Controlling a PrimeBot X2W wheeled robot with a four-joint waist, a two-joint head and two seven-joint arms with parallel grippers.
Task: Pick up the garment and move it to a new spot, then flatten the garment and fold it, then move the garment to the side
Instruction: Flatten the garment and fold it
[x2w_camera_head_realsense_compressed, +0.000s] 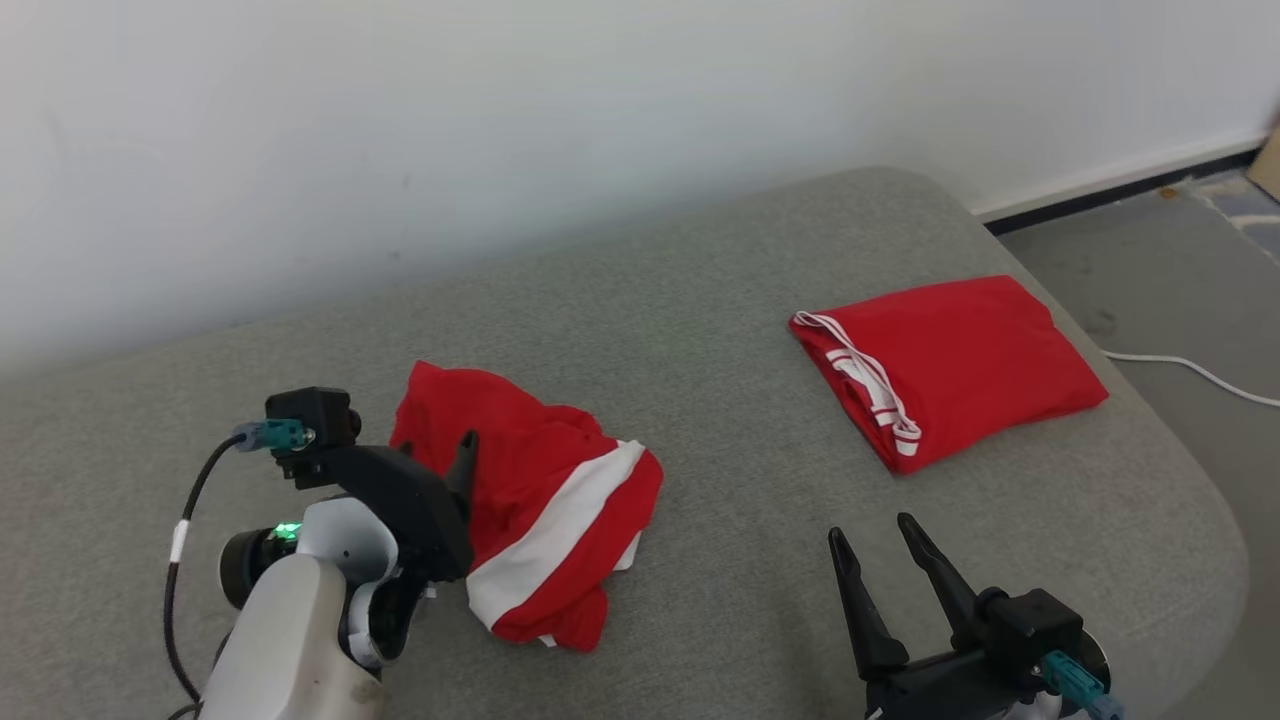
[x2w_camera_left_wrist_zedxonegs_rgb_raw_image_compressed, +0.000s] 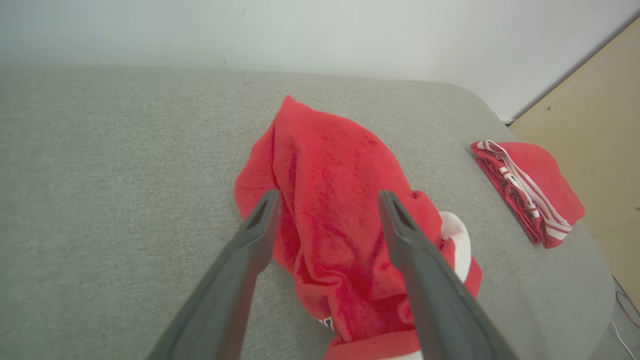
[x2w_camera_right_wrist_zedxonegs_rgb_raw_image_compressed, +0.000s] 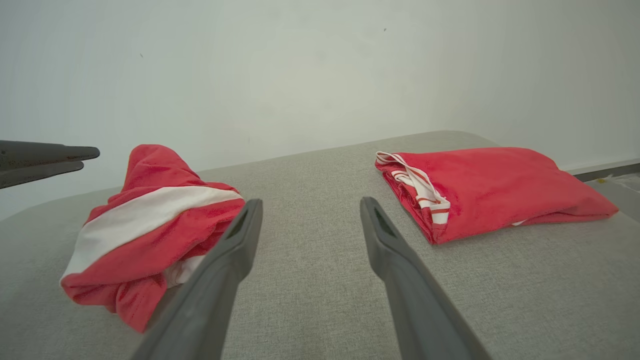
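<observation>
**Approach to the first grasp on the crumpled garment**

The crumpled garment (x2w_camera_head_realsense_compressed: 540, 510), red with a broad white band, lies in a heap on the near left part of the grey cushion (x2w_camera_head_realsense_compressed: 700, 300). The left gripper (x2w_camera_left_wrist_zedxonegs_rgb_raw_image_compressed: 330, 200) is released, its two fingers spread to either side of the heap's raised red ridge. Whether they touch the cloth cannot be told. The right gripper (x2w_camera_head_realsense_compressed: 870, 530) is likewise released and empty, hovering over bare cushion between the heap and a folded garment (x2w_camera_head_realsense_compressed: 950, 365) that rests well apart at the far right. Judged from this layout, the pick-up step is in hand and no lift has begun. The next move calls for the left fingers to sink around the ridge and clench on enough layers to carry the whole heap. The cushion alone bears both garments. It is a flat support, not a container.
</observation>
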